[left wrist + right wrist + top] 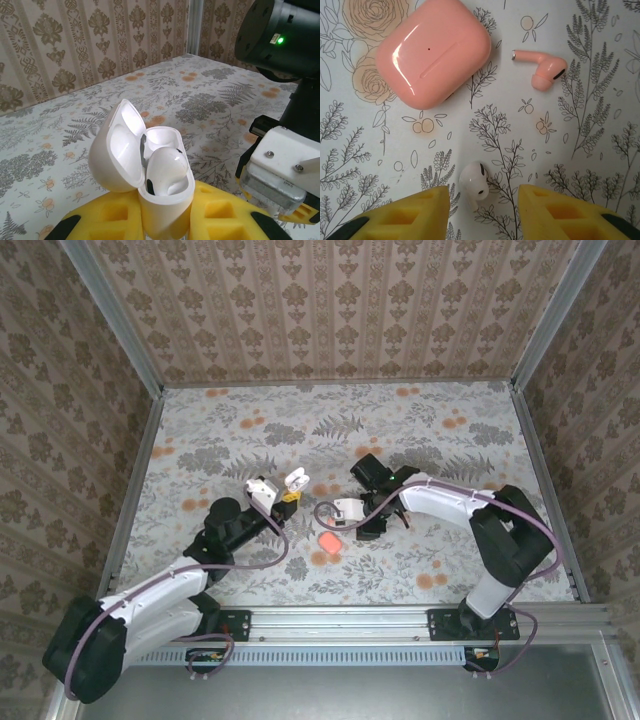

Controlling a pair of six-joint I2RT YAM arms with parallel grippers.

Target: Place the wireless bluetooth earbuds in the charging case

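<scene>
My left gripper (pixel 165 222) is shut on a white charging case (pixel 167 202), held upright between yellow pads with its lid (pixel 117 150) swung open. One white earbud (pixel 167 170) sits in the case's near socket. In the top view this case (pixel 296 480) is raised left of centre. My right gripper (pixel 482 215) stands open, pointing down at the table, and a loose white earbud (pixel 474 186) lies between its yellow fingers (pixel 415 215) without touching them. Farther out lie a pink earbud (pixel 542 67) and a closed pink case (pixel 432 52).
The pink case (pixel 329 541) lies near the table's front middle, just left of my right gripper (pixel 352 518). The right arm's black wrist (pixel 275 35) looms close on the right of the left wrist view. Patterned walls enclose the floral table (pixel 450 570) on three sides.
</scene>
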